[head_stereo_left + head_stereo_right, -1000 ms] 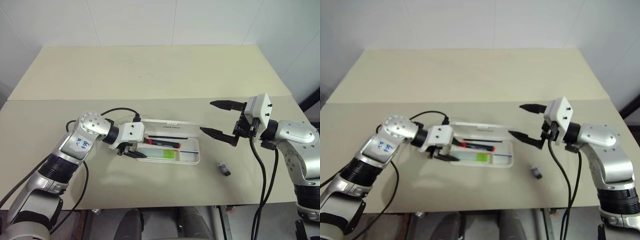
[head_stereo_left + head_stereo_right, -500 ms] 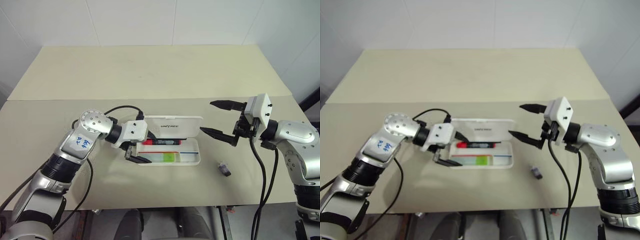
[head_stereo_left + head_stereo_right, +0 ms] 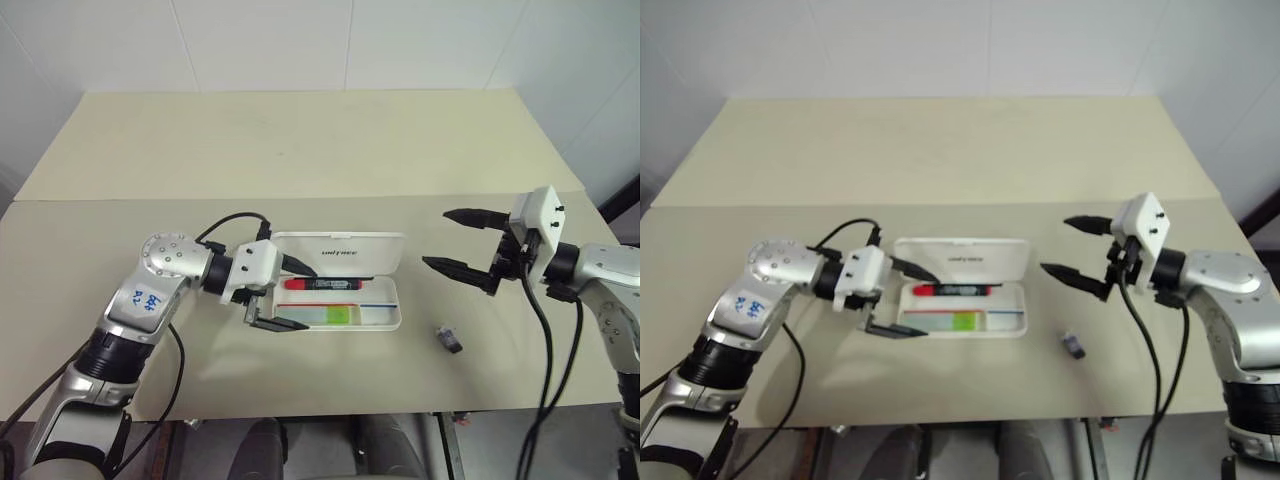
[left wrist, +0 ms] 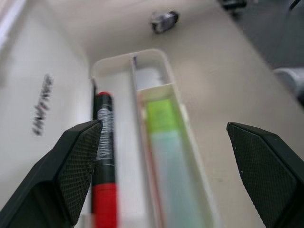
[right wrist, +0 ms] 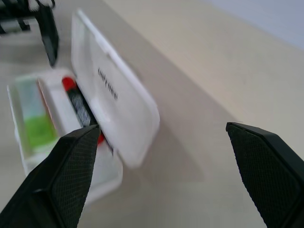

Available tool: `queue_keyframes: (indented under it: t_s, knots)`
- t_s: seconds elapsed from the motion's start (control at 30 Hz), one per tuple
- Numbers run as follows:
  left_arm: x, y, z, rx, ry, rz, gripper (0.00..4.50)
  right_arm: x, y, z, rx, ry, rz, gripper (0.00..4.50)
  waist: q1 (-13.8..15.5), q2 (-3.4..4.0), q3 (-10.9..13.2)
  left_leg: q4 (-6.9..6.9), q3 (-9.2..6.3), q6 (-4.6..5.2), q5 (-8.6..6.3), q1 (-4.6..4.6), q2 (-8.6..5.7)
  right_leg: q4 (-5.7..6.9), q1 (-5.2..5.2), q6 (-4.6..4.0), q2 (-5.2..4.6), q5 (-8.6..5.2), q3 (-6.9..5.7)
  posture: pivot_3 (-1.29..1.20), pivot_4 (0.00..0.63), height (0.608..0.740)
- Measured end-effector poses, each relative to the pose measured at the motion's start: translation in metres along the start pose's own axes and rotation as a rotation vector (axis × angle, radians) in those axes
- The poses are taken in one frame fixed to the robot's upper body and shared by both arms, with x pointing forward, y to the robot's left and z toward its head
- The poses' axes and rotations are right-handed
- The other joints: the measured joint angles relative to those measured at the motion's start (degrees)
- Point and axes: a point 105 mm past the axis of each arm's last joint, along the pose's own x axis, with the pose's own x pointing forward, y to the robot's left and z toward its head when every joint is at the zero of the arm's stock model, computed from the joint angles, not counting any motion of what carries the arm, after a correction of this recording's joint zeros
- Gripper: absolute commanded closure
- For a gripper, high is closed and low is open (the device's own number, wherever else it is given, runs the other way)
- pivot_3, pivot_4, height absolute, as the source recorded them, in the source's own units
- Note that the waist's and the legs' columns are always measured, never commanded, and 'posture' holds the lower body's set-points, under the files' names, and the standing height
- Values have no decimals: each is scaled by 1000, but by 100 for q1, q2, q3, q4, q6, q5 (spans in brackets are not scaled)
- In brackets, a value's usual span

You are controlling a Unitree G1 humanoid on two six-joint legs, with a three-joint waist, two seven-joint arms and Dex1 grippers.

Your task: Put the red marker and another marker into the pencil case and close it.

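Beige tabletop (image 3: 300,140) runs back to a white wall, and both arms work over its near half. At the left end of the case the left gripper (image 3: 288,295) has its two black fingers spread wide, holding nothing, one finger by the lid's edge and the other by the near rim. The flat white hard-plastic pencil case (image 3: 392,318) lies open just beside it, its hinged lid (image 3: 350,254) with a small dark logo standing up along the far side. Inside, the slim black-barrelled red marker (image 3: 322,284) lies in the far compartment next to the lid, and a flat pale item with a light green end (image 3: 325,316) lies in the near one. Well right of the case, the right gripper (image 3: 462,243) hangs above the table, fingers wide apart and empty. A small dark object (image 3: 449,339) lies on the table below it.
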Motion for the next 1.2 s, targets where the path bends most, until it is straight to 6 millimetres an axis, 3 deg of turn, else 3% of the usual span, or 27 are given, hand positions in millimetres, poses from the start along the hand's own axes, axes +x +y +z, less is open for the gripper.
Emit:
queue_keyframes:
  t_s: [0.17,0.27,0.3,0.53,0.9,1.2]
  knots:
    - [-15,-9,5,-54,-41,27,23,-17,1,-10,27,189,12,0,5,0,0,3,-1,4,2,6,2,-6,7,-25,2,-14,-2,0,150,740]
    - [-22,-16,3,-58,-53,61,23,-28,10,-20,60,348,28,0,7,2,0,3,3,4,3,8,2,-12,10,-41,-1,-23,0,0,150,740]
    - [-24,-18,-1,-70,-50,71,23,-31,12,-22,73,388,27,0,6,1,0,4,3,4,3,8,2,-12,10,-91,-1,-51,0,0,150,740]
    - [-27,-21,-7,-84,-55,117,23,-37,38,-32,157,585,49,0,10,0,0,17,6,3,2,6,3,-13,11,-91,-1,-52,0,0,150,740]
    - [-24,-21,-5,-46,-51,123,23,-29,68,-48,323,691,22,0,6,-1,-1,49,8,0,-2,-7,4,-17,13,-89,-1,-51,2,0,150,740]
    - [-29,-23,-7,-50,-26,125,23,-7,73,-58,367,678,-2,0,2,-2,0,48,8,2,-5,-9,6,-23,12,-89,0,-51,0,0,150,740]
